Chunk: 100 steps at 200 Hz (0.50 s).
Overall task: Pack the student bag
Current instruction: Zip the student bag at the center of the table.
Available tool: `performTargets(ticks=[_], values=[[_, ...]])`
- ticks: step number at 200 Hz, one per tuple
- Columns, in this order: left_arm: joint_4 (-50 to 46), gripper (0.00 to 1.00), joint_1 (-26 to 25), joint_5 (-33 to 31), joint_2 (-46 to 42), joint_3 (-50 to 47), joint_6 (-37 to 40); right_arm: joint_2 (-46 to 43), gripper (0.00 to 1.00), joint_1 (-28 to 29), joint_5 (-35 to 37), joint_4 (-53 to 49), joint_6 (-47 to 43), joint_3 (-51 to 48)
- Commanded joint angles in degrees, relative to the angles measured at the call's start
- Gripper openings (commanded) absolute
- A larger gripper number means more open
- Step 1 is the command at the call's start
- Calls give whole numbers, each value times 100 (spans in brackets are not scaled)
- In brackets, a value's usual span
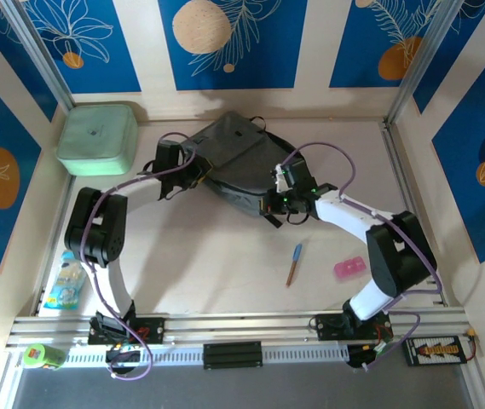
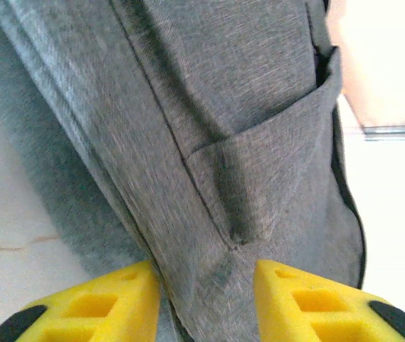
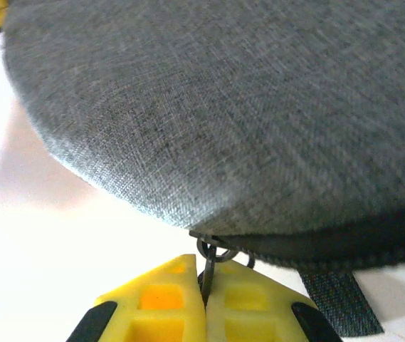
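Pinching the small dark metal zip-pull ring [image 3: 213, 251] in the closed right gripper [image 3: 206, 285], presumably to unzip the soft dark grey fabric backpack [image 1: 233, 158] at the middle of the worktop's [image 1: 225, 273] far edge, while straddling its side fabric with the parted left gripper [image 2: 206, 278], likely as bracing.

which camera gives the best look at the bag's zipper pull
Right wrist. The zipper pull sits close up, pinched in the right gripper at the student bag edge. Top external shows the whole bag with that gripper at its near edge, the pull too small to make out. Left wrist shows grey bag fabric and a pocket.
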Motion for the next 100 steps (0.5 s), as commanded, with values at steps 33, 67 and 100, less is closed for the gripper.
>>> performTargets(ticks=[33,67,100], values=[[-506,53,181,-82,-1073,-1008,450,707,0,609,-1045,435,131,904],[1140,61,162,563,-1449,-1956,-750,1072,0,954,-1229,335,32,1318],[2580,64,40,713,-1285,-2413,-1711,1316,0,1196,-1270,249,-8,1562]])
